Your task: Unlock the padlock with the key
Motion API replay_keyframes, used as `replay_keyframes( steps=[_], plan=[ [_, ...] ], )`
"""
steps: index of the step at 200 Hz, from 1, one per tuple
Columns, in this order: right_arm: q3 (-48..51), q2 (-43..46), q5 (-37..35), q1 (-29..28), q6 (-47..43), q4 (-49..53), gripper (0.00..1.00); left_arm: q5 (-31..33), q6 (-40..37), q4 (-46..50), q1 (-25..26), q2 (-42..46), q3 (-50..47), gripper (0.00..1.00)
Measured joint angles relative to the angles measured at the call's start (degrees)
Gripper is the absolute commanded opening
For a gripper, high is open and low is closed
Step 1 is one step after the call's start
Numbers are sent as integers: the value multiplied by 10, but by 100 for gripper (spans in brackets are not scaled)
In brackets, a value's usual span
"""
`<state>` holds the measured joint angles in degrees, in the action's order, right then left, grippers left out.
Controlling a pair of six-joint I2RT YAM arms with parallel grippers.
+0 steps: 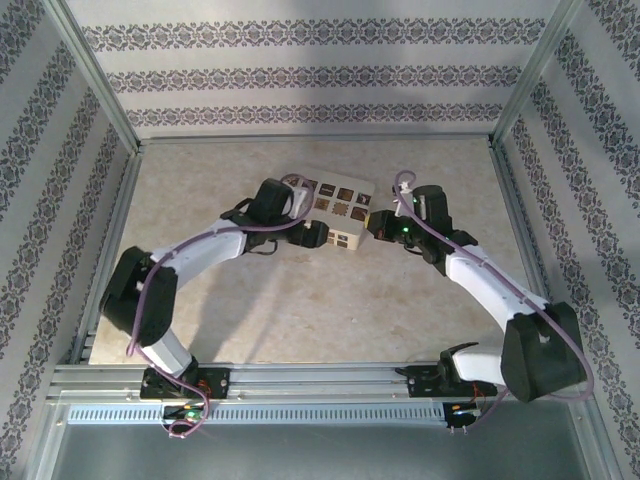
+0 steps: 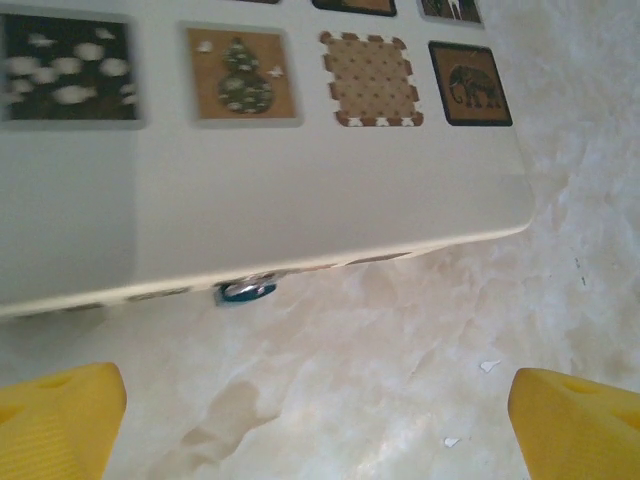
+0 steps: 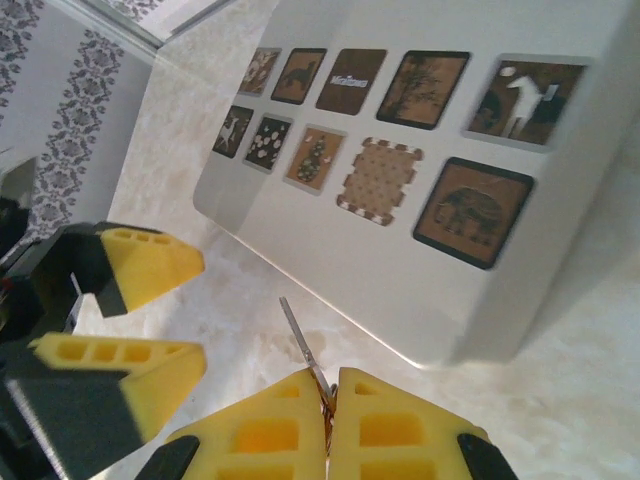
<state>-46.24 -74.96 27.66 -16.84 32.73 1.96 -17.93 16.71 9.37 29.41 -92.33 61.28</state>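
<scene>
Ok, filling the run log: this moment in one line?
left end effector: open, facing padlock | right end effector: shut on key | key: not in padlock

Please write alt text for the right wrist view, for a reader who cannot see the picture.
The right gripper, with yellow fingers, is shut on a thin silver metal key whose blade points toward a white flat box covered with small square picture tiles. At the left, the left gripper stands open over the pale marbled table.

The pale marbled table (image 1: 300, 320) carries a white picture-tiled box (image 1: 338, 208) toward the middle of its far edge. A blue-and-silver piece (image 2: 245, 291) lies against the box's side.
</scene>
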Motion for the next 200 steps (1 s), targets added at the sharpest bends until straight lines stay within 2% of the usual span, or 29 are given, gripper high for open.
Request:
replay_keyframes(
  steps=[37, 90, 132, 200],
  plan=[
    [-31, -84, 10, -23, 13, -49, 0, -16, 17, -76, -21, 43, -92, 88],
    [-60, -179, 21, -29, 32, -96, 0, -61, 37, -147, -22, 0, -138, 77],
    [-63, -204, 24, -29, 39, -104, 0, -90, 49, -200, -24, -45, -138, 73],
    [-61, -205, 24, -29, 45, -104, 0, -103, 52, -259, -30, -92, -138, 70]
  ],
)
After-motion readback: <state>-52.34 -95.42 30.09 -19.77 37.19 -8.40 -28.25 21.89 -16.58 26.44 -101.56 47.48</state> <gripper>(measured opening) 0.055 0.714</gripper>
